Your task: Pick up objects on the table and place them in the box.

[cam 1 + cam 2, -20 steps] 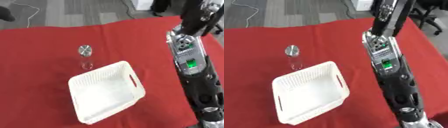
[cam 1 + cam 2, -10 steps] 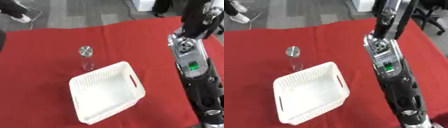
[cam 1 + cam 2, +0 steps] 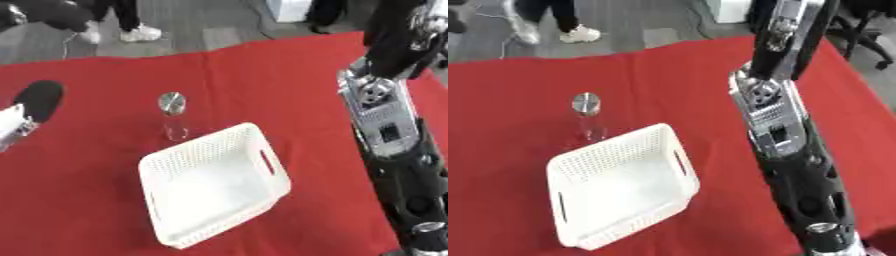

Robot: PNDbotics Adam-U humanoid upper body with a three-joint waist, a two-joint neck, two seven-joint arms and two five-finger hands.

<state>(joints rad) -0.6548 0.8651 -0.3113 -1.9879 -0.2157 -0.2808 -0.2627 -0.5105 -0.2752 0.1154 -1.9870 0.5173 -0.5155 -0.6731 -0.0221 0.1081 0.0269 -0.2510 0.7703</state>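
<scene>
Compared with a second ago the whole view has hardly shifted, so the camera has not tilted; the basket and bottle lie in the same relation to each other as before. New since then is a white and black shape [image 3: 19, 116] at the left edge of the left eye view, over the red cloth; it may be the left arm, but what it is cannot be told.

The white perforated basket [image 3: 266, 184] sits on the red-covered desk [image 3: 262, 75], set askew, with slot handles in its short walls. It looks empty.

A clear bottle with a silver cap [image 3: 172, 115] stands upright on the cloth just beyond the basket's far long wall, close to its rim but outside it.

The right arm [image 3: 785, 150] runs down the right side. Neither robot hand shows clearly, so whether either is open or closed cannot be told.
</scene>
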